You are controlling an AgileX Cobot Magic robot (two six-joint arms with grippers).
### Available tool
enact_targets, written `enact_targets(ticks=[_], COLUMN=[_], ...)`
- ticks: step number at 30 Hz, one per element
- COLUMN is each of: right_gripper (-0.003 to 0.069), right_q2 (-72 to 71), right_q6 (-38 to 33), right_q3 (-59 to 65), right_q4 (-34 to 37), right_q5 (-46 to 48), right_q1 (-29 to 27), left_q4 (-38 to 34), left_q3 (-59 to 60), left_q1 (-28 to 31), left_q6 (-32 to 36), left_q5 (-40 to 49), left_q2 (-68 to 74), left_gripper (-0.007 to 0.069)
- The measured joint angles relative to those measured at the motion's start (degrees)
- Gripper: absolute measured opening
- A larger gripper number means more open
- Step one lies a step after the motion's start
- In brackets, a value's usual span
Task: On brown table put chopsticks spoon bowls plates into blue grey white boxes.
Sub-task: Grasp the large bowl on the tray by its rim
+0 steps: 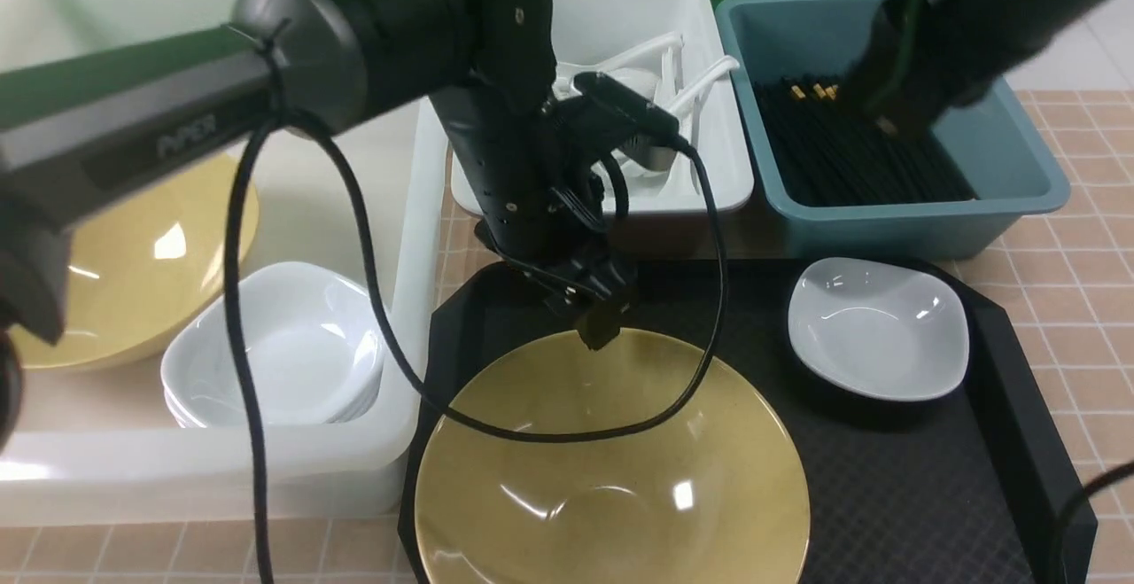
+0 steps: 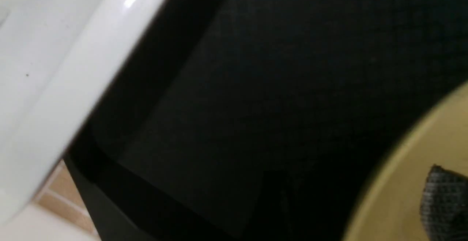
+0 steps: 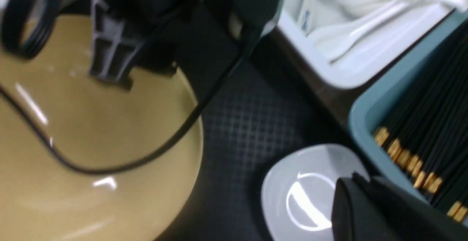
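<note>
A large yellow bowl (image 1: 611, 478) sits at the front of the black tray (image 1: 886, 495), and a small white dish (image 1: 877, 327) lies at the tray's back right. My left gripper (image 1: 598, 323) hangs open over the bowl's far rim. One finger pad (image 2: 442, 204) shows inside the yellow bowl (image 2: 402, 182); the other finger is out of frame. My right gripper (image 1: 895, 119), blurred, is above the black chopsticks (image 1: 850, 154) in the blue box (image 1: 886, 221). Its fingers (image 3: 353, 184) are nearly closed.
A white box (image 1: 638, 17) behind the tray holds white spoons (image 1: 700, 83). On the left, a big pale box (image 1: 416, 238) contains another yellow bowl (image 1: 133, 265) and stacked white dishes (image 1: 275, 345). The left arm's cable (image 1: 549, 433) loops over the bowl.
</note>
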Motion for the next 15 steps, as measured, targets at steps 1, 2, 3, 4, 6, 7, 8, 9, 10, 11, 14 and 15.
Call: enact_targets(ticks=[1,2,3,4,6,7,8,9,10,11,14,15], right_gripper=[0.0083,0.0083,0.0082,0.0081,0.0081,0.0081,0.0081,0.0081,0.0081,0.0081,0.0081,0.0081], right_q2=[-0.4,-0.4,-0.4,-0.4,-0.4,-0.4,-0.4,-0.4,-0.4,-0.4,-0.4,-0.4], right_q6=[0.0,0.0,0.0,-0.1,-0.1,-0.1,-0.2,-0.3,-1.0,-1.5,-3.0,-3.4], right_q3=[1.7,1.7,2.9,3.6,4.2,4.4,4.7,4.8,4.8,4.8,4.8,4.8], right_q4=[0.0,0.0,0.0,0.0,0.0,0.0,0.0,0.0,0.0,0.0,0.4,0.7], right_q5=[-0.1,-0.1,-0.3,-0.7,-1.1,-1.5,-2.1,-2.2,-2.4,-2.5,-2.6,-2.7], right_q1=[0.0,0.0,0.0,0.0,0.0,0.0,0.0,0.0,0.0,0.0,0.0,0.0], left_q4=[0.0,0.0,-0.5,-1.5,-2.3,-2.8,-3.2,-3.3,-3.3,-3.5,-3.8,-4.0], left_q3=[0.0,0.0,0.0,0.0,0.0,0.0,0.0,0.0,0.0,0.0,-0.1,-0.1], left_q1=[0.0,0.0,0.0,0.0,0.0,0.0,0.0,0.0,0.0,0.0,0.0,0.0], left_q6=[0.0,0.0,0.0,0.0,0.0,-0.1,-0.1,-0.3,-0.8,-1.5,-2.0,-1.9], left_q5=[0.0,0.2,0.7,1.3,2.0,2.4,3.1,3.4,3.7,4.1,4.8,5.8], left_q2=[1.3,1.4,2.4,3.4,4.1,4.7,5.4,5.8,5.9,5.9,5.8,5.6], left_gripper=[0.0525,0.0528,0.0534,0.0531,0.0526,0.0519,0.0489,0.0456,0.0406,0.0356,0.0197,0.0147])
